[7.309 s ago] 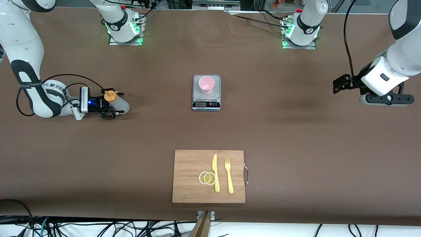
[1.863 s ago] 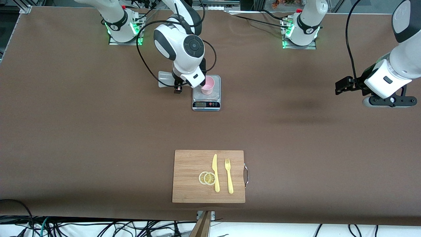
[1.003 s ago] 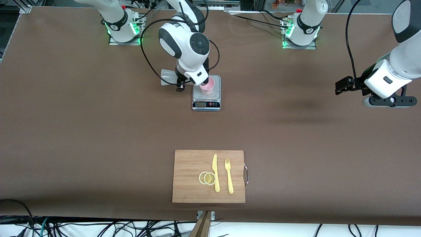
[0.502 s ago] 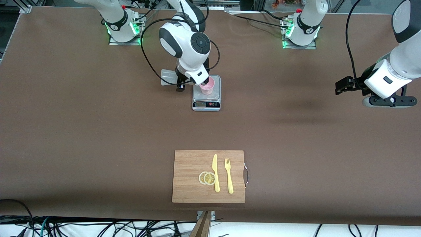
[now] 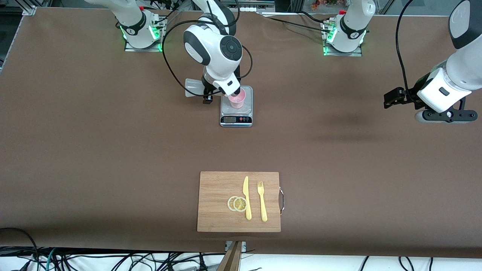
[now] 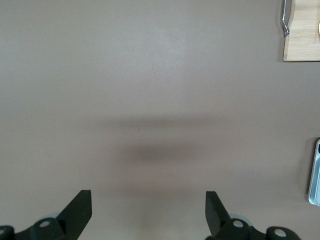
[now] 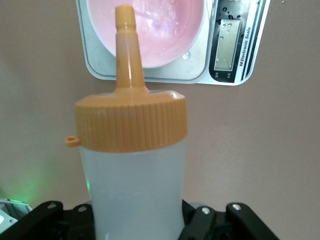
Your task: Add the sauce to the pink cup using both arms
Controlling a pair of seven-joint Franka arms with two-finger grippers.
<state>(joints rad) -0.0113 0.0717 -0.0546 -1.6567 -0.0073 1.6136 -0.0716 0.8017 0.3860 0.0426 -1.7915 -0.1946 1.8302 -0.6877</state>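
Over pink cup (image 7: 150, 30) — whitish, orange-capped sauce (image 7: 132, 170)

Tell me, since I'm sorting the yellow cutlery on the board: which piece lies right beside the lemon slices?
The knife. It lies against the lemon slices on the cutting board; the fork lies past the knife, toward the board's metal handle.

Two white jointed arms, glossy shells, dark grey-black bands at joints. Right arm (image 5: 212, 45): round dark cap with small ring marks on elbow housing, black cables looping around it. Left arm (image 5: 452, 81): white wrist block with small dark oval mark, black cable along it, black flange with silver screws. Bases white, green-lit, red buttons. Grippers black.
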